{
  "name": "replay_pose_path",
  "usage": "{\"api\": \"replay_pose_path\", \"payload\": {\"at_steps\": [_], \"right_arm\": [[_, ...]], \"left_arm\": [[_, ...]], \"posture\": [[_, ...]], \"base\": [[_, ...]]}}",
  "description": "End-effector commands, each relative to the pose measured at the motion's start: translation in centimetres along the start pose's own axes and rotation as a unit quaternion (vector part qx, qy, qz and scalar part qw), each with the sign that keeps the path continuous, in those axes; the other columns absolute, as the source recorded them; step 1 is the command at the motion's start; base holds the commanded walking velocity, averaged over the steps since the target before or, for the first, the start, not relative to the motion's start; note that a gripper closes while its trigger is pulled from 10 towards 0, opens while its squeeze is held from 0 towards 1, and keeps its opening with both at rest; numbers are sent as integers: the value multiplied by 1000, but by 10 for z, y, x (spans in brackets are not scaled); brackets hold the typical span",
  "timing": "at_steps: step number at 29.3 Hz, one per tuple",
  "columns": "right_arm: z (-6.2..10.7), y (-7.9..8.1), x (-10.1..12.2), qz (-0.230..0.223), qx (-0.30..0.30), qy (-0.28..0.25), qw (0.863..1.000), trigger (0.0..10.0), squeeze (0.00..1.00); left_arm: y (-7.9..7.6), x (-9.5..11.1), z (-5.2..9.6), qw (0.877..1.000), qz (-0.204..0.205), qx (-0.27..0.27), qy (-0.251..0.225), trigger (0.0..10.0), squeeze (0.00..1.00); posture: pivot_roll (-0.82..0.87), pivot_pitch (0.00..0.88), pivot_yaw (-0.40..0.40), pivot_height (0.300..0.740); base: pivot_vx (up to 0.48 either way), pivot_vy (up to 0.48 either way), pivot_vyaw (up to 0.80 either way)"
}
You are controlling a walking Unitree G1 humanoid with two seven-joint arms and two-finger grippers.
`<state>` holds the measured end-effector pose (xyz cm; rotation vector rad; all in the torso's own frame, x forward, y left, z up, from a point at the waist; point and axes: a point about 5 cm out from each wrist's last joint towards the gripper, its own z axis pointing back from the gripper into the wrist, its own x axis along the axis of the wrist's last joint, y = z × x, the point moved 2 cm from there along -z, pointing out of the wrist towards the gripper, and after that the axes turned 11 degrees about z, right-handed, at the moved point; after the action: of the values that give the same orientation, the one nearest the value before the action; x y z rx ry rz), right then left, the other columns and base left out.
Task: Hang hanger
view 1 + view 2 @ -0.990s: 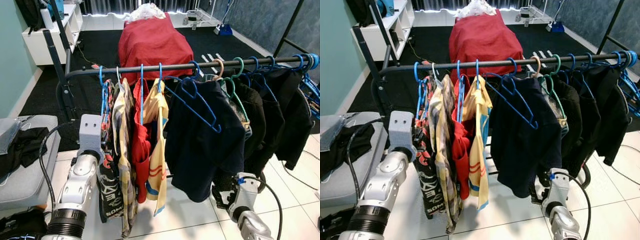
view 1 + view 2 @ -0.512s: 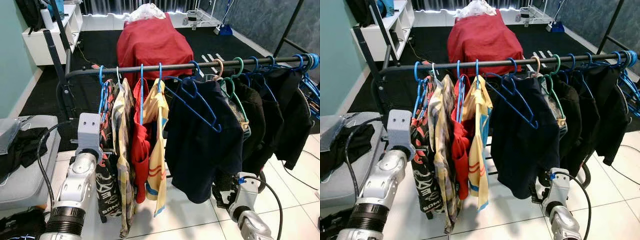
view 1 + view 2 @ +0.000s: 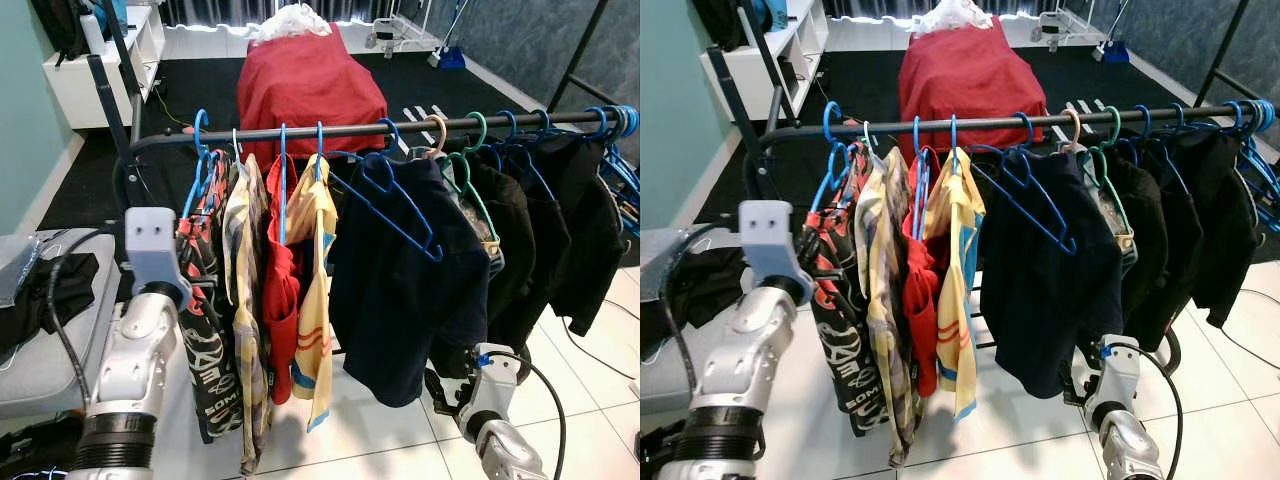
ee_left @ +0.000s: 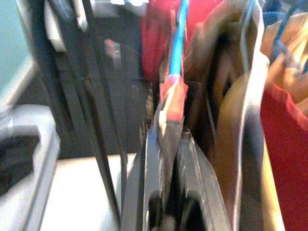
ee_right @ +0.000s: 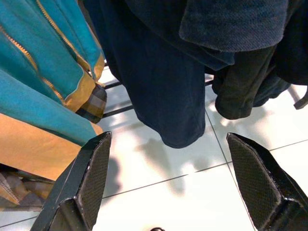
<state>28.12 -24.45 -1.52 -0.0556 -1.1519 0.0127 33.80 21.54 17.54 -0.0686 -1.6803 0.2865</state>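
1. My left end effector is closed on the blue hanger, which carries a dark red-and-black printed garment. In my left wrist view the fingers pinch the hanger's blue shank and the cloth just below it.
2. The hanger sits at the left end of the rail. Its hook rises just above the bar, and I cannot tell whether it still bears on the bar.
3. I judge the task not close to finished. What comes next is to carry the hanger, still held, to the left and away from the other clothes.
4. The rail serves as the holder here. Along it, going right from my hanger, hang a plaid shirt, a red garment, a yellow striped top, a navy tee with an empty blue hanger across its front, then several black garments.
5. My right end effector hangs low beneath the navy tee's hem, fingers spread wide over the tiled floor, holding nothing.
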Motion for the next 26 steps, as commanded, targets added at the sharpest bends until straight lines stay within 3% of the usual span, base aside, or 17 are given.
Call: {"api": "replay_pose_path", "payload": {"at_steps": [1, 6, 10, 13, 16, 19, 21, 24, 26], "right_arm": [[1, -1, -2, -2, -1, -2, 1000, 10000, 0], [0, 0, 2, -1, 1, -8, 1000, 10000, 0], [-1, 0, 4, 0, 2, -12, 1000, 10000, 0], [-1, 0, 5, 1, 2, -14, 1000, 10000, 0], [-2, 0, 7, 1, 2, -15, 1000, 10000, 0], [-2, 0, 8, 1, 2, -16, 1000, 10000, 0], [-3, 1, 8, 1, 3, -16, 1000, 10000, 0], [-3, 1, 9, 1, 3, -15, 1000, 10000, 0], [-3, 1, 9, 2, 4, -15, 1000, 10000, 0]], "left_arm": [[7, 36, 6, 997, 6, -3, -78, 10000, 0], [23, 31, 17, 997, -6, 8, -73, 10000, 0], [39, 14, 29, 999, -23, 20, -44, 10000, 0], [43, 8, 35, 999, -21, 15, -34, 10000, 0], [50, 6, 52, 999, 17, -20, -29, 10000, 0], [54, 10, 57, 999, 30, -28, -33, 10000, 0], [62, 23, 59, 995, 68, -52, -46, 10000, 0], [65, 32, 61, 992, 92, -72, -56, 10000, 0], [66, 48, 64, 982, 128, -116, -79, 10000, 0]], "posture": [[-43, 109, -10, 740], [-37, 111, -13, 740], [-34, 112, -12, 740], [-34, 112, -10, 740], [-30, 114, -11, 740], [-30, 114, -11, 740], [-22, 114, -18, 740], [-14, 111, -25, 740], [-14, 104, -29, 740]], "base": [[0, 0, 0], [0, 0, 0], [0, 0, 0], [0, 0, 0], [0, 0, 0], [0, 0, 0], [0, 0, 0], [0, 0, 0], [0, 0, 0]]}}
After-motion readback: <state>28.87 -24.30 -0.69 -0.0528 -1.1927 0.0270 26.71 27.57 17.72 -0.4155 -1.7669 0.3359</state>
